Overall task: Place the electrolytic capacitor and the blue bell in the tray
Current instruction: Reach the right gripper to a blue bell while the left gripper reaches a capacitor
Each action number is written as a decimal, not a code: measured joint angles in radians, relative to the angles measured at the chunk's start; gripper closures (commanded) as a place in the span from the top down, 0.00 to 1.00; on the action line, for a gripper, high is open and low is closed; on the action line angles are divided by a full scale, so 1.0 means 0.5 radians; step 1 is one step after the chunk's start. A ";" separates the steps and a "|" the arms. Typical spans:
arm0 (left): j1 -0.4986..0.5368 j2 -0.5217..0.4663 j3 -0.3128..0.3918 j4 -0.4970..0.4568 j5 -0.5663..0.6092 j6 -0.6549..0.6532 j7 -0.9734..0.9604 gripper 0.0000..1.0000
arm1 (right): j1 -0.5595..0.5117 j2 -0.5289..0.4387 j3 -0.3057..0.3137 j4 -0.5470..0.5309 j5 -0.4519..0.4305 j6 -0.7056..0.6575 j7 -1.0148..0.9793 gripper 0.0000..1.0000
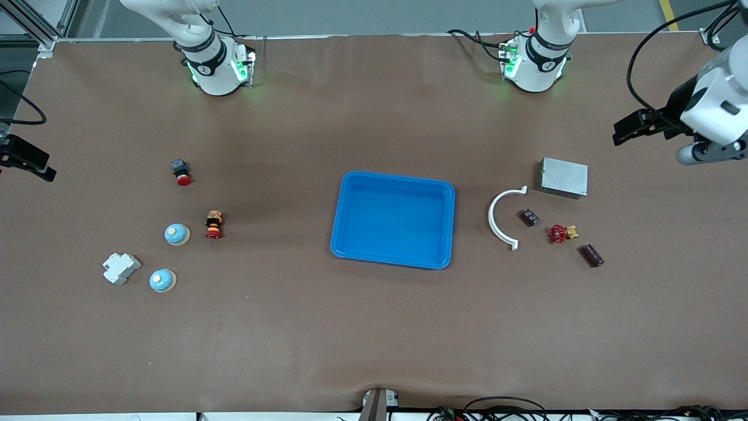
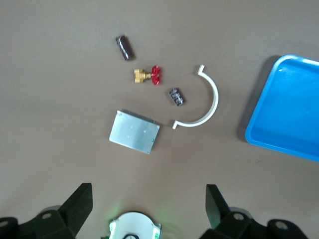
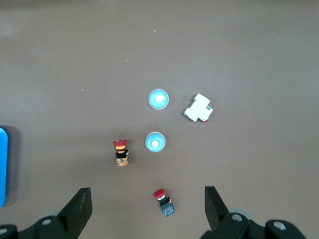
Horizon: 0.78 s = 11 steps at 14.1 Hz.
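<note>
The bright-blue tray (image 1: 395,219) (image 2: 291,107) lies mid-table with nothing in it. Two blue bells (image 1: 176,234) (image 1: 162,280) (image 3: 155,142) (image 3: 158,98) sit toward the right arm's end. A dark brown cylinder, the electrolytic capacitor (image 1: 591,255) (image 2: 124,47), lies toward the left arm's end. My left gripper (image 1: 634,126) (image 2: 148,204) hangs open and holds nothing, high over the table's edge at that end. My right gripper (image 1: 29,161) (image 3: 148,206) hangs open, high over the other end, also with nothing in it.
Near the capacitor lie a red-handled brass valve (image 1: 561,233), a small dark striped part (image 1: 529,217), a white curved bracket (image 1: 502,217) and a grey metal box (image 1: 564,177). By the bells are two red push-buttons (image 1: 182,172) (image 1: 214,224) and a white breaker block (image 1: 120,268).
</note>
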 measured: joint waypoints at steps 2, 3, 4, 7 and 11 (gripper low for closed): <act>-0.001 0.012 -0.034 -0.081 0.002 0.031 -0.130 1.00 | 0.000 0.000 0.000 -0.007 0.000 -0.008 0.000 1.00; -0.002 0.014 -0.058 -0.144 0.019 0.086 -0.201 1.00 | 0.000 0.000 0.000 -0.010 0.000 -0.009 0.000 1.00; -0.004 0.014 -0.077 -0.223 0.055 0.166 -0.245 1.00 | 0.000 0.000 0.000 -0.013 0.000 -0.009 0.000 1.00; -0.002 0.016 -0.089 -0.515 0.085 0.437 -0.401 1.00 | 0.000 0.003 0.000 -0.063 0.000 0.061 0.000 1.00; -0.011 0.027 -0.136 -0.944 0.086 0.827 -0.808 1.00 | 0.008 0.098 0.003 -0.157 -0.001 0.235 0.000 1.00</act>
